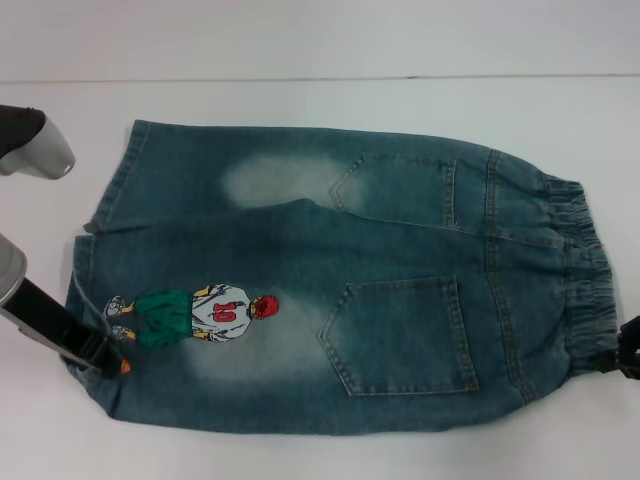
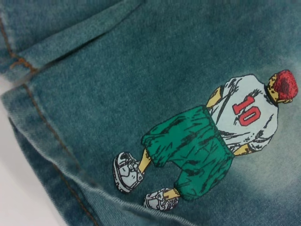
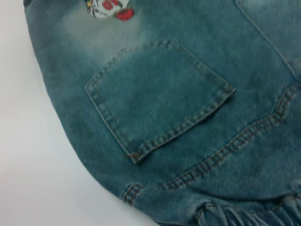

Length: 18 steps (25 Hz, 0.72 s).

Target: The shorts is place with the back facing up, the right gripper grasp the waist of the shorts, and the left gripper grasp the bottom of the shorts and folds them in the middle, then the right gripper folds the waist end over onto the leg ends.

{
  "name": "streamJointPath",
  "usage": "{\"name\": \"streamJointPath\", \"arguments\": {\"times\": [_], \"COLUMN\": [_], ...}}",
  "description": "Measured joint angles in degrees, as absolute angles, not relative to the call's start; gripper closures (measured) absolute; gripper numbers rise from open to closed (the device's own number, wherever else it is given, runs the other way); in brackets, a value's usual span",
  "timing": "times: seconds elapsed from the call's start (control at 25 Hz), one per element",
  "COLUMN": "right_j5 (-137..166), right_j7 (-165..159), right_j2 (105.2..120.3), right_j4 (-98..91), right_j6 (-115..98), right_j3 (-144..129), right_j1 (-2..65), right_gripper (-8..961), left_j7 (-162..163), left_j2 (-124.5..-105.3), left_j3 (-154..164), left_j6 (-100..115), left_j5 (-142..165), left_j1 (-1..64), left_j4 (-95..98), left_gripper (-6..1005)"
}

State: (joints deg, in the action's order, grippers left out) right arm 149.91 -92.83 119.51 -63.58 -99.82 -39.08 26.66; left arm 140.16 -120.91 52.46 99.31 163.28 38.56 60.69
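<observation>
The shorts [image 1: 330,290] are lying flat on the counter [image 1: 300,110], long axis running between the left tool [image 1: 105,358] gripping the leg ends [image 1: 95,300] and the right tool [image 1: 628,355] meeting the waist [image 1: 585,275], its opening impossible to tell.

The head camera looks forward and down from above onto the white table [image 1: 320,100], far enough off to take in the shorts [image 1: 340,290] from hem to waistband. The left wrist camera sits very close over the leg end, looking steeply down at the denim, so the cartoon player print [image 2: 211,141] shows large in its picture; the head view shows that same print [image 1: 195,315] small, toward the table's left side. The right wrist camera hovers close over the waist end, looking down at a back pocket [image 3: 157,96], which the head view also shows [image 1: 400,335]; a scrap of the print [image 3: 109,8] shows at its edge.
</observation>
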Motion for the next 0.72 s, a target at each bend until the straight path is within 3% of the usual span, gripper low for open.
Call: {"name": "streamJointPath", "arguments": {"times": [0.28, 0.72], "right_j5": [145.4, 137.5], "right_j7": [-91.0, -94.4], "right_j2": [119.48, 118.81], "right_j4": [-63.8, -65.5], "right_j6": [-98.7, -93.1], "right_j3": [-38.0, -31.2], "right_j1": [25.5, 27.2], "right_gripper": [904, 903], "left_j7": [137.4, 134.9], "left_j2": [-120.43, -119.78], "left_j3": [48.9, 46.8], "left_j6": [98.0, 85.8], "left_j5": [159.7, 152.7], "left_j1": [38.9, 40.6], "left_j4": [60.0, 60.9], "left_gripper": [982, 980]}}
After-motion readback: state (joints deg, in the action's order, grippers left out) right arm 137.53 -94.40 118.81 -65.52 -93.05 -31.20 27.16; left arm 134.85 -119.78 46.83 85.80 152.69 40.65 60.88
